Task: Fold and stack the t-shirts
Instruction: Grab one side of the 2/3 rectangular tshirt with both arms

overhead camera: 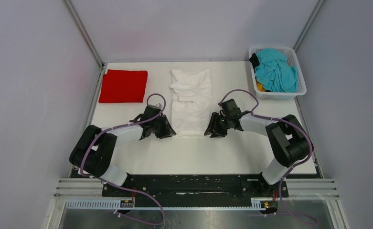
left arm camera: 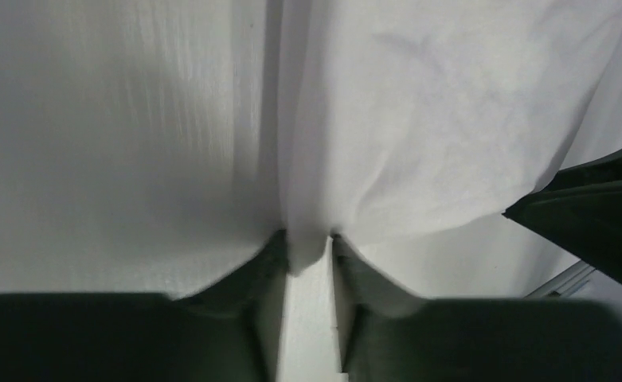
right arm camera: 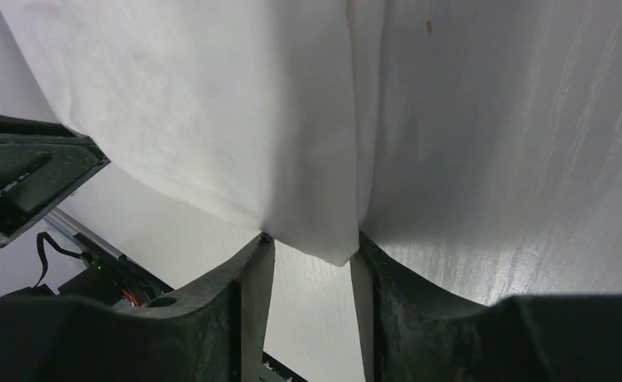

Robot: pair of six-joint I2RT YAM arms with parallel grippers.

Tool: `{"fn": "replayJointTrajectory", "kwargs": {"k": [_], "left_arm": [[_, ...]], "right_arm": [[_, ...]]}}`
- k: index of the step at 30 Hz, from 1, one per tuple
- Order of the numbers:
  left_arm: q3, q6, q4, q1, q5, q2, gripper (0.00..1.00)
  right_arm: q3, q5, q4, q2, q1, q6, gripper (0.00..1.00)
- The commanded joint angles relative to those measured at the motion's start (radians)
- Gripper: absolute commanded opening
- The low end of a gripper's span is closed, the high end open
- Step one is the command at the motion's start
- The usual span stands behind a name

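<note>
the white t-shirt (overhead camera: 190, 102) lies on the counter (overhead camera: 222, 152) as a narrow folded strip. its long axis runs straight away from both end effectors, with the collar at the far end and the hem at the near end. the left end effector (left arm camera: 307, 248) sits at the hem's left corner and the right end effector (right arm camera: 314, 247) at its right corner, so both arms are equally near, one on each side of the strip.

in each wrist view the two fingers are closing onto a tip of white cloth, and a crease rises from the grip. both therefore read as about to pinch the hem, the right one over a thicker bunch.

the coming move looks like carrying the hem forward along that axis toward the collar. that calls for the two arms to travel together, or the strip will skew.

the red t-shirt (overhead camera: 122, 86), already folded flat, lies ahead of the left end effector and to its outer side, so that arm is nearer the stack. a white basket (overhead camera: 280, 95) ahead of the right end effector and to its outer side holds a teal t-shirt (overhead camera: 276, 71), with orange and dark cloth showing beside it.

no brand, label or writing can be read anywhere.
</note>
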Motion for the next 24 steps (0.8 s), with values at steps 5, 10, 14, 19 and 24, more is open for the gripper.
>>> {"fn": "replayJointTrajectory", "kwargs": {"k": [5,10,14,19,24], "left_arm": [[-0.041,0.009,0.008,-0.018,-0.014,0.006,0.0],[-0.059,0.027,-0.008,-0.022,-0.027,-0.041,0.0],[-0.097,0.031,-0.015,-0.033,-0.008,-0.097,0.0],[-0.152,0.028,-0.093,-0.049,0.043,-0.182,0.0],[-0.244,0.001,-0.243,-0.094,0.047,-0.361,0.0]], "right_arm": [[-0.053,0.024,0.05,0.019,0.008,0.013,0.06],[-0.098,-0.004,0.11,-0.004,0.008,-0.014,0.0],[-0.194,-0.034,0.168,-0.087,0.02,-0.021,0.0],[-0.258,-0.061,0.114,-0.196,0.088,-0.074,0.0],[-0.342,-0.091,0.075,-0.326,0.164,-0.051,0.0]]}}
